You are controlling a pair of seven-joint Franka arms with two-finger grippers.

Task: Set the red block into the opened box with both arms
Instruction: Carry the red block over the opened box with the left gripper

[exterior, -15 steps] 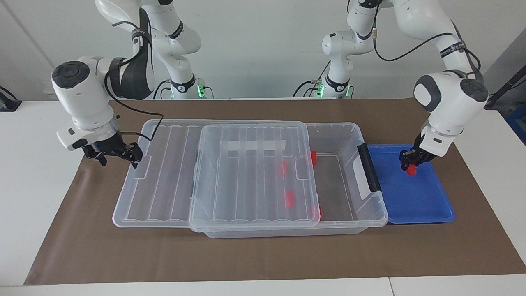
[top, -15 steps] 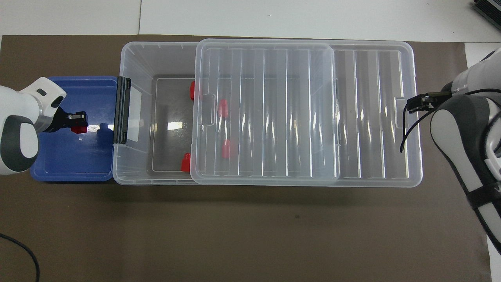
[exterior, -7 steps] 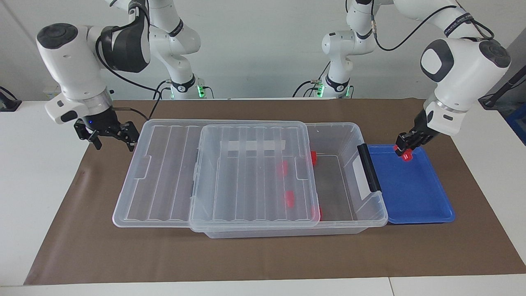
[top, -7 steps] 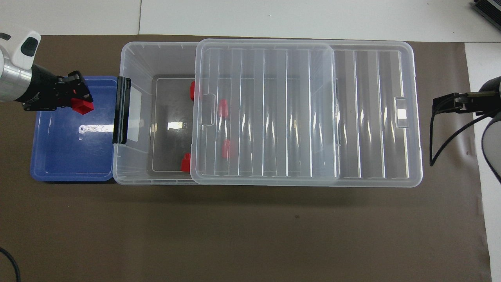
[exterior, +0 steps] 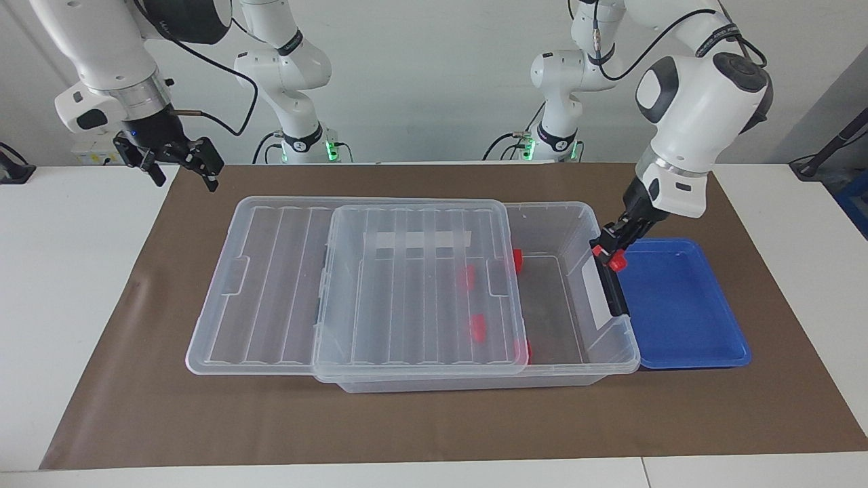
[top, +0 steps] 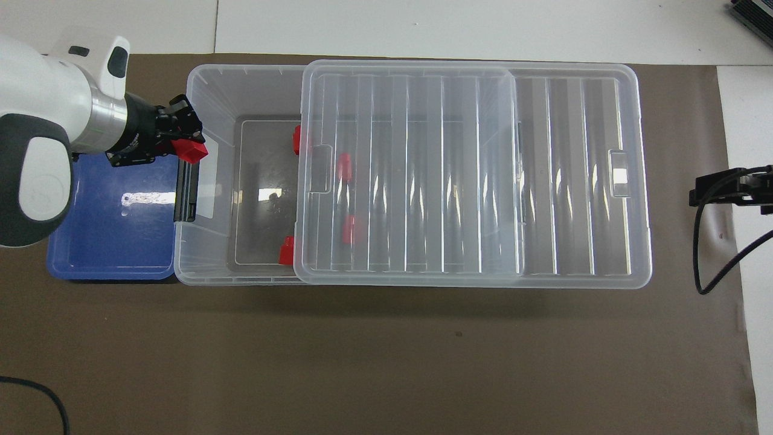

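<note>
Four red blocks (exterior: 517, 260) in box (exterior: 576, 217), blue tray (exterior: 685, 318) beside

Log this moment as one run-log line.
left gripper: shut on small red plastic block, over black handle end of clear plastic box | right gripper: open, raised, waiting

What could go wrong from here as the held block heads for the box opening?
The left gripper carries the red block right over the box end with the black handle; released now, it might bounce back into the blue tray. The lid leaves only a narrow opening, so overshooting could land it on top.
</note>
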